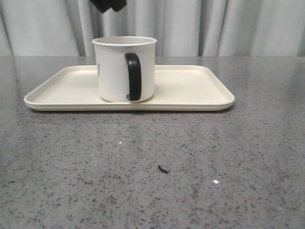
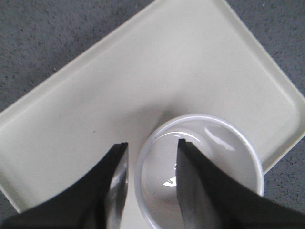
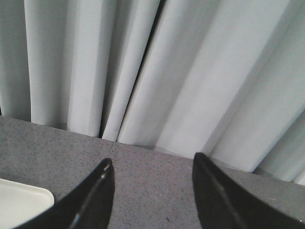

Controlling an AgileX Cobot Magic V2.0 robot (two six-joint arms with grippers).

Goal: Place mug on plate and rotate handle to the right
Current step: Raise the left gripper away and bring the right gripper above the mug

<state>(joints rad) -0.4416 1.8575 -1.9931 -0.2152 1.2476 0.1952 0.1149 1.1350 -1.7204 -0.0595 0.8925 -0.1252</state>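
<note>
Granite table (image 1: 190, 157): left gripper (image 2: 151, 145) parted over mug (image 1: 114, 71) rim, mostly cropped; right gripper (image 3: 152, 164) apart, empty

I see only the dark underside of the left end effector (image 1: 108, 5) at the top edge — directly below it the mug (image 1: 113, 67) stands upright on the plate (image 1: 190, 90), its handle (image 1: 133, 76) facing me. The plate rests on the speckled grey surface (image 1: 152, 167).

I count one mug (image 1: 119, 71) with one handle (image 1: 133, 76), one plate (image 1: 190, 90), and my two grippers, left (image 2: 151, 144) and right (image 3: 151, 164).
</note>
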